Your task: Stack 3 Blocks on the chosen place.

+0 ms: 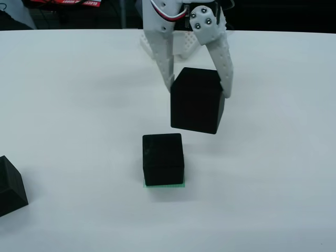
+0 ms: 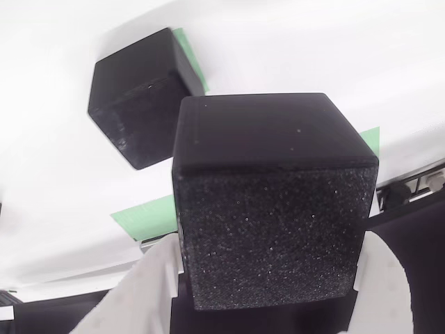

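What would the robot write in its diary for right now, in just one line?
end effector: shut on held cube, lifted | first cube: on green square | third cube: table's left edge, view from the front | stack: one high

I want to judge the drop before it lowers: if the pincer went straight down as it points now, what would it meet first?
Probably bare table. The pincer holds the carried cube up and right of the cube on the green patch in the front view, though depth is unclear.

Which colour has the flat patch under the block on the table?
Green patch, clearest in the front view.
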